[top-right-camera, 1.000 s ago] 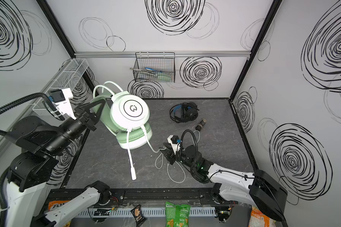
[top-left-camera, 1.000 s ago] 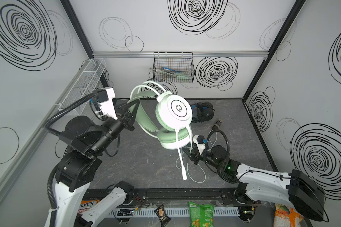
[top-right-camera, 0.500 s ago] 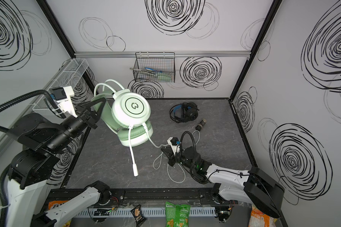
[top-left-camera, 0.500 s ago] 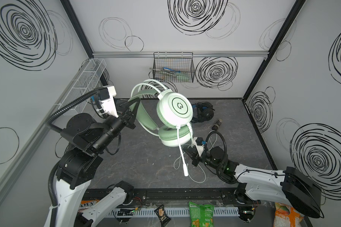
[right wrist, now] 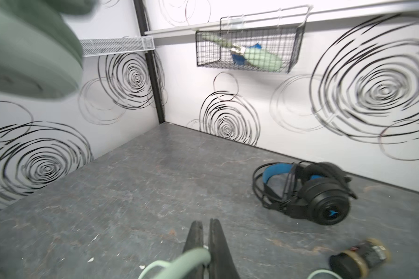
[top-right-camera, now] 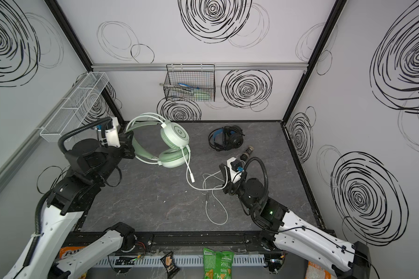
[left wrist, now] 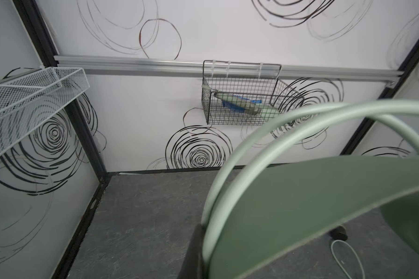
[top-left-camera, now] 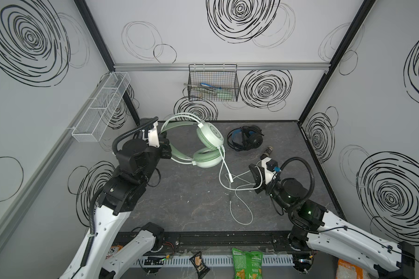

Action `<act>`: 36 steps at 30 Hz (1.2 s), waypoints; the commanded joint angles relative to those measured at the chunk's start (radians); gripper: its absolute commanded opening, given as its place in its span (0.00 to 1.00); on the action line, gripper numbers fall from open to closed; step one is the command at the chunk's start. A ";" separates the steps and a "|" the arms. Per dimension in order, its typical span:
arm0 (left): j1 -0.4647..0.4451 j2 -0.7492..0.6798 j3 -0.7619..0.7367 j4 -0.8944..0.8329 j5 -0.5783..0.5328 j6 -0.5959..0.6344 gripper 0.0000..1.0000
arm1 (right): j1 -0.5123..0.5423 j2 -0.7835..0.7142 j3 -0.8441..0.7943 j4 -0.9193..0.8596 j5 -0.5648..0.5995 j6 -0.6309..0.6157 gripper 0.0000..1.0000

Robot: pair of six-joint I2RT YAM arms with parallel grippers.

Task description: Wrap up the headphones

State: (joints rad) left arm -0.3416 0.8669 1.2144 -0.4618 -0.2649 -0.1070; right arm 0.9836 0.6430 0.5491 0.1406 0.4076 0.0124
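The mint-green and white headphones (top-left-camera: 209, 137) (top-right-camera: 177, 135) hang above the floor at the back left, in both top views. My left gripper (top-left-camera: 166, 147) (top-right-camera: 129, 147) is shut on their green headband (left wrist: 300, 205), which fills the left wrist view beside one dark finger (left wrist: 194, 253). Their white cable (top-left-camera: 237, 190) (top-right-camera: 213, 183) drops to the floor in loops. My right gripper (top-left-camera: 254, 178) (top-right-camera: 225, 177) (right wrist: 205, 241) is shut on this cable (right wrist: 179, 263). The black and blue headphones (top-left-camera: 246, 139) (top-right-camera: 226, 139) (right wrist: 307, 193) lie at the back, untouched.
A small dark cylinder (top-left-camera: 267, 152) (right wrist: 358, 256) lies just behind the right gripper. A black wire basket (top-left-camera: 213, 85) hangs on the back wall and a white mesh shelf (top-left-camera: 102, 107) on the left wall. Snack bags (top-left-camera: 246, 264) lie beyond the front rail.
The left arm has lowered the mint-green headphones away from the camera and toward the back. The right gripper has shut on the white cable.
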 commanded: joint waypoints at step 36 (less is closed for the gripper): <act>-0.411 -0.135 -0.333 0.078 0.315 0.236 0.00 | 0.199 0.636 0.773 -0.425 0.486 -0.445 0.00</act>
State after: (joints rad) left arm -0.7361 0.7601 0.8852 -0.4725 0.0177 0.1398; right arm 1.1938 1.2903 1.3010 -0.2562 0.9092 -0.4683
